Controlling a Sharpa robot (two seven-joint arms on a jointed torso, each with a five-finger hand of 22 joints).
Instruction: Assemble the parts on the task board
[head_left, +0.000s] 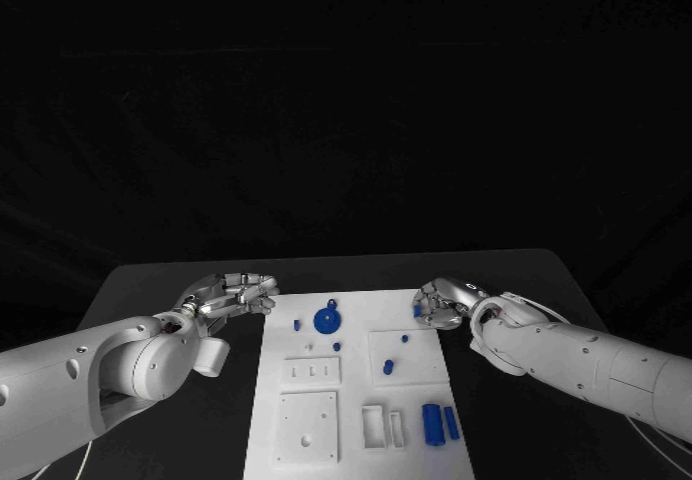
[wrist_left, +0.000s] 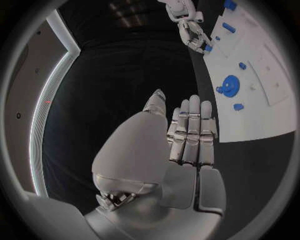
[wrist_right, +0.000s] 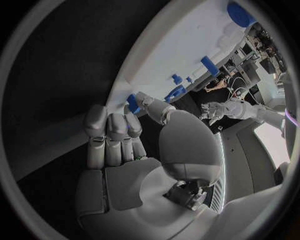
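The white task board (head_left: 361, 440) lies in the middle of the black table. On its far part a round blue disc (head_left: 327, 320) sits with small blue parts around it, and two blue cylinders (head_left: 430, 421) lie at the near right. My right hand (head_left: 444, 303) is at the board's far right edge and has a small blue part (wrist_right: 132, 103) between thumb and a finger, not yet closed on it. My left hand (head_left: 231, 295) hovers off the far left corner, fingers (wrist_left: 190, 130) straight and side by side, holding nothing. The disc (wrist_left: 230, 85) lies to the side of that hand.
Raised white blocks with holes and slots (head_left: 309, 424) occupy the board's near half. Bare black table (head_left: 173, 275) surrounds the board on both sides and behind it.
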